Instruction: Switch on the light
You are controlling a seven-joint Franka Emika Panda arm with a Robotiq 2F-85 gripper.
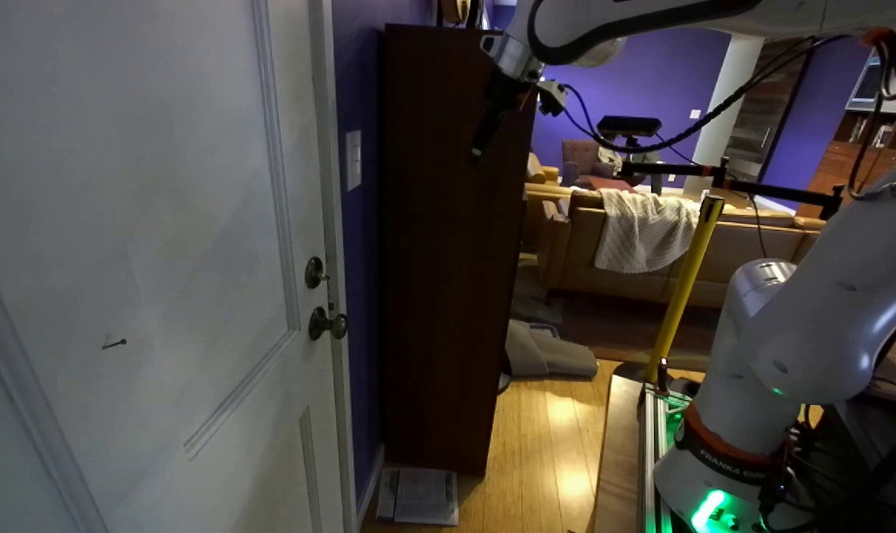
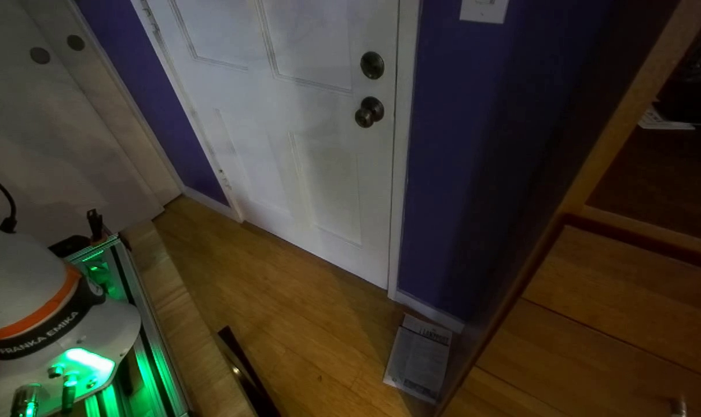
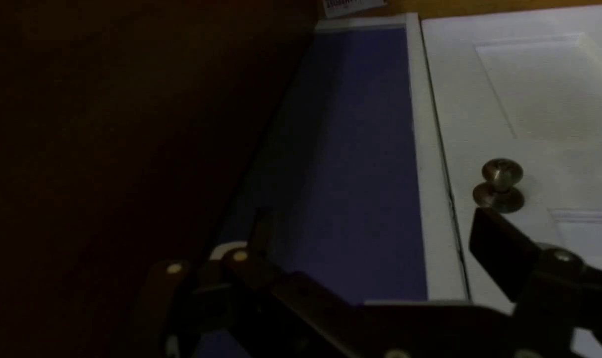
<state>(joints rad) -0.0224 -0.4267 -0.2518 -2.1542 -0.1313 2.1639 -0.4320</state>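
Note:
The light's switch is a white upright wall plate (image 1: 353,160) on the purple wall just beside the door frame. It also shows, cut by the top edge, in an exterior view (image 2: 484,10). No lamp shows. My gripper (image 1: 479,152) points down in front of the dark cabinet side, at about the plate's height in the picture and apart from it to the right. In the wrist view the gripper (image 3: 373,226) is open with nothing between its fingers. The wall plate cannot be made out in that view. The gripper is out of view in an exterior view.
A tall dark cabinet (image 1: 448,259) stands beside the wall plate, close to the gripper. The white door (image 1: 159,185) has a metal knob (image 1: 328,323) and lock (image 1: 314,273). A paper (image 2: 419,356) lies on the floor. A yellow post (image 1: 681,296) stands near the arm's base.

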